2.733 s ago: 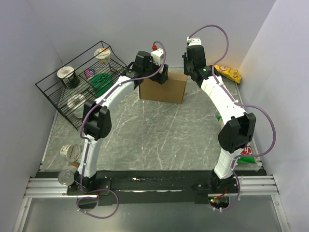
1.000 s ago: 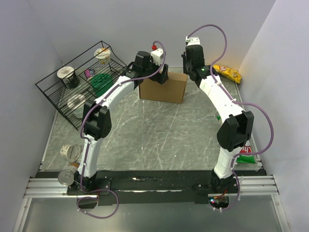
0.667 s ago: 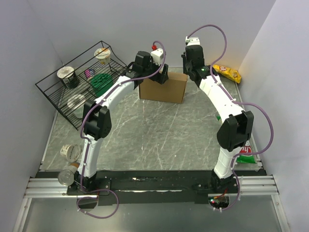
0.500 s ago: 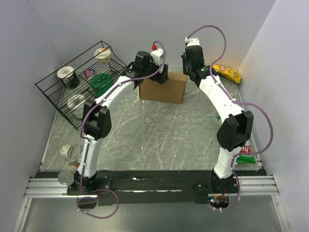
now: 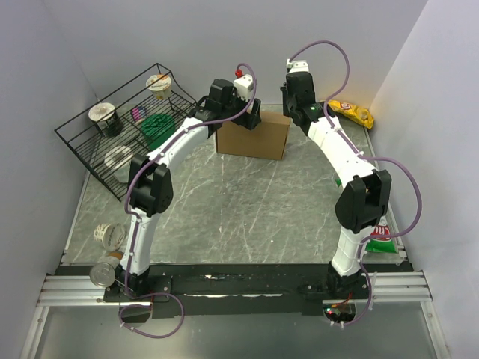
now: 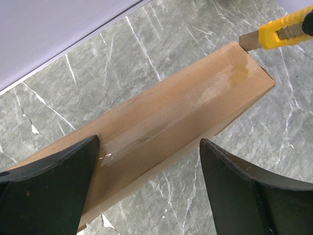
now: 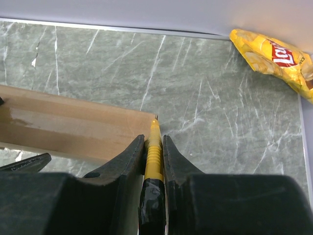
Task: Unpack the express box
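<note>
Grey marbled desk between pale walls; black wire rack with cups at far left, out of play. Sealed express box stands at far middle of desk, narrow taped face up, presumably so the seam can be reached from above. Jaws of left arm spread wide, one finger either side of the box's left end. Contact cannot be told, but they are likely there to brace it against the cut. Jaws of right arm pinch a yellow utility knife by its handle, blade tip at the box's far right top corner, near where the tape ends, a sensible start for slitting leftward. Chip bag lies far right, well apart.
</note>
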Motion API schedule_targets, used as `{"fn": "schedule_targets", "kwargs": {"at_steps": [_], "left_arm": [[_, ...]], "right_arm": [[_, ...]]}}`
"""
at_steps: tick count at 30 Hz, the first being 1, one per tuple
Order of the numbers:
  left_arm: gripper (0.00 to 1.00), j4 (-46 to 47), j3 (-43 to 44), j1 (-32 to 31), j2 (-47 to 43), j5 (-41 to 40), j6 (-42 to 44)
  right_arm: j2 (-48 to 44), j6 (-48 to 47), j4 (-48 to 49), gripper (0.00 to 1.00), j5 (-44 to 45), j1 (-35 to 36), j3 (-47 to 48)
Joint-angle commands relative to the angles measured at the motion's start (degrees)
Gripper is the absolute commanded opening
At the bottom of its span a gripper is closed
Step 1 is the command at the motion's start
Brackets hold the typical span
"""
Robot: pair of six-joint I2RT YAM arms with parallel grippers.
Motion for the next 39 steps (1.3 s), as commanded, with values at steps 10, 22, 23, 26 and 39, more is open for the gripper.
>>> {"fn": "schedule_targets", "kwargs": {"at_steps": [10,22,23,26,39], "left_arm": [[0.90,-11.2,-0.6,0.2,5.7,-0.3,-3.2],[0.91,-10.6,0.0,0.0,6.3,-1.0,-3.2],[0.91,-10.6,-0.1,-0.1,6.3,-1.2,-3.2],[0.90,-10.5,-0.6,-0.4,6.1,-2.1,-3.3],[0.89,-12.5,-0.7,-1.0,-1.2,0.9,-5.4]], "right_arm": [[-3.6,8.3,-11.5,0.00,-5.2,0.4,-3.0],[-7.6,9.2,-17.5,0.00,-9.6,0.3,-4.4],[-7.7,9.6,-19.1,0.00,-10.2,0.2,-3.2],[-7.4,11.4,-21.8,0.00,-11.4,-0.1,-0.1],[-1.1,9.9,-21.8,0.00,-11.1,-1.3,13.3]]}}
